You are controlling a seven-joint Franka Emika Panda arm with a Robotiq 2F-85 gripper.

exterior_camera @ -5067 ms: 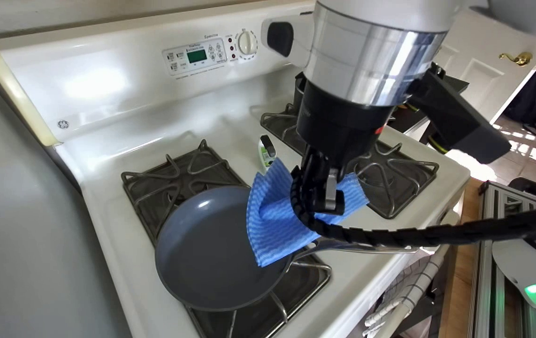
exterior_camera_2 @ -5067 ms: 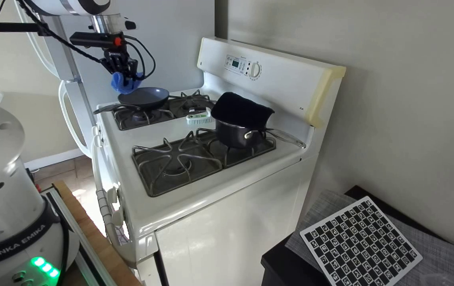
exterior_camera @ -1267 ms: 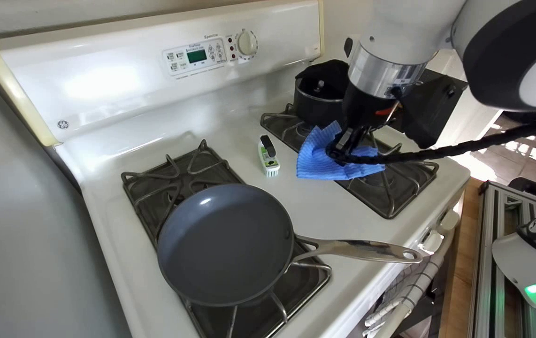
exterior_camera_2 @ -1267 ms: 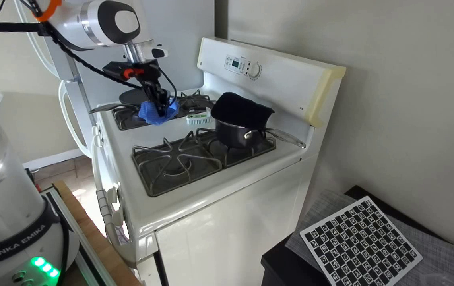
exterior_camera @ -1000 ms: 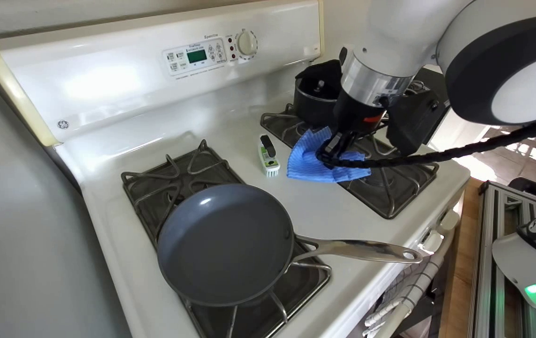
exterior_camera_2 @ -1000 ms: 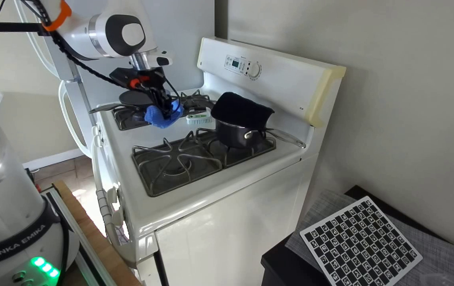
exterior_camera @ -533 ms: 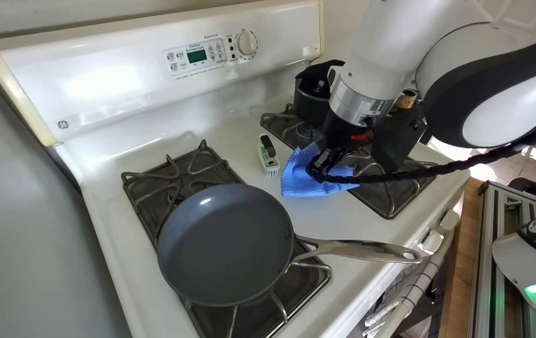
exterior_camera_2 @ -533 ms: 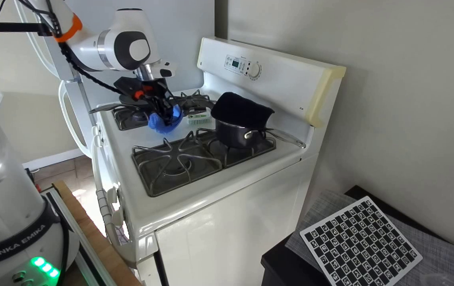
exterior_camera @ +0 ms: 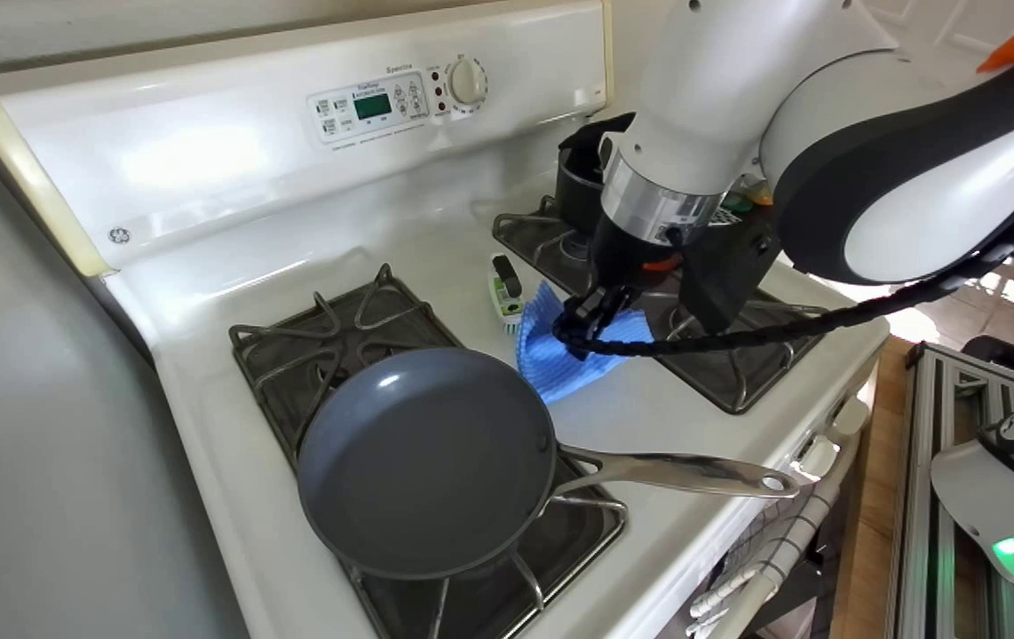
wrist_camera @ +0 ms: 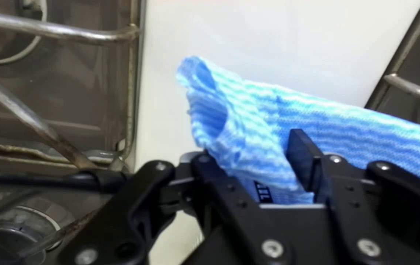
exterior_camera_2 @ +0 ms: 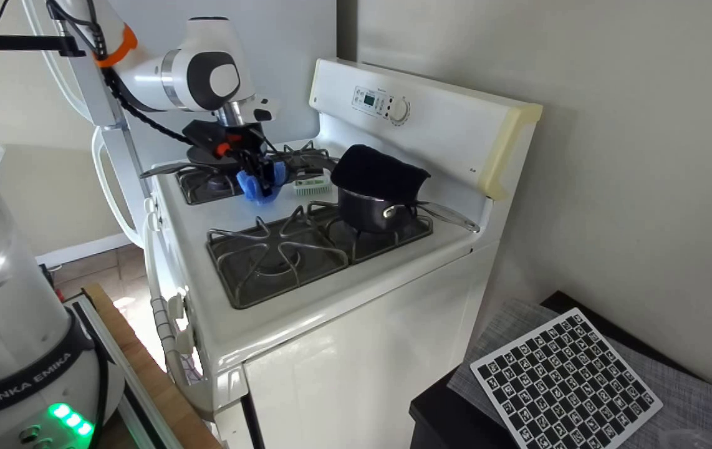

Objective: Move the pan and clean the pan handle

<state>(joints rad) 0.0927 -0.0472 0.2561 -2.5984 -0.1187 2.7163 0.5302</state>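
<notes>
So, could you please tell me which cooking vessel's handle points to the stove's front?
The wide, shallow frying pan: its silver handle points frontward; that of the deep black pot runs sideways.

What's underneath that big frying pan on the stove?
The frying pan sits over a metal grate and a dark burner tray; parts of both show beyond it. Most of the area directly beneath is covered, so I can't tell what's there.
</notes>
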